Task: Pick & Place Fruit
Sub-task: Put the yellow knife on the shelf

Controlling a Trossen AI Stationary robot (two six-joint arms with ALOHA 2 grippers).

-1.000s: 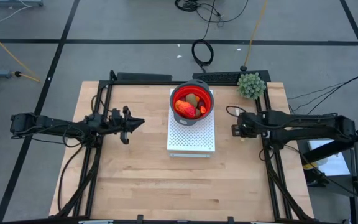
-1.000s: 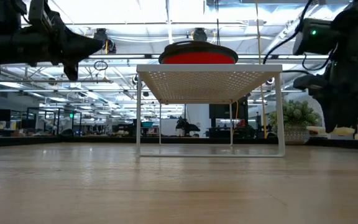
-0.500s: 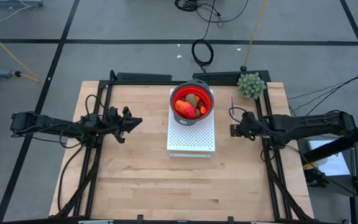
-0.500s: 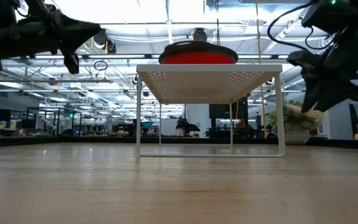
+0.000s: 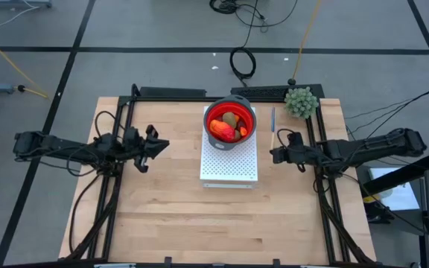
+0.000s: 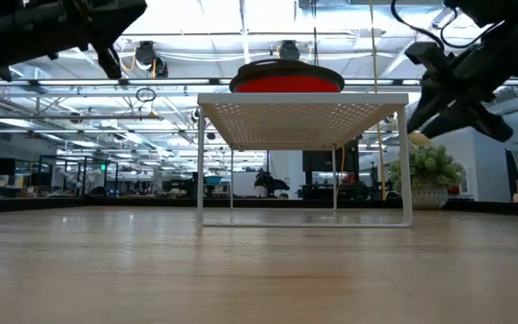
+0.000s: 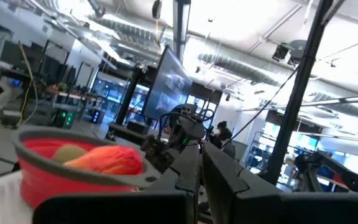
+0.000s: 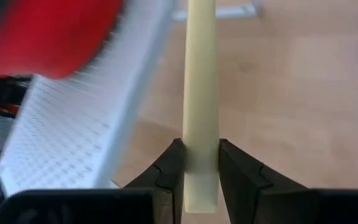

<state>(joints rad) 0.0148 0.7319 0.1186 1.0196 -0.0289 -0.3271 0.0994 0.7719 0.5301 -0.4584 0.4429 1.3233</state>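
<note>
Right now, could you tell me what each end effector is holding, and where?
The right end effector grips the knife by its pale handle; the left holds nothing.

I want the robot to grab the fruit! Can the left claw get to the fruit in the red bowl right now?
Probably yes. The left claw hangs above the table beside the white rack, nothing lies between them, and the red bowl is open on top. Its fingers are shut, so it must open first.

Grey taped floor (image 5: 147,45) with cables; beyond, seemingly a bright open workshop.
</note>
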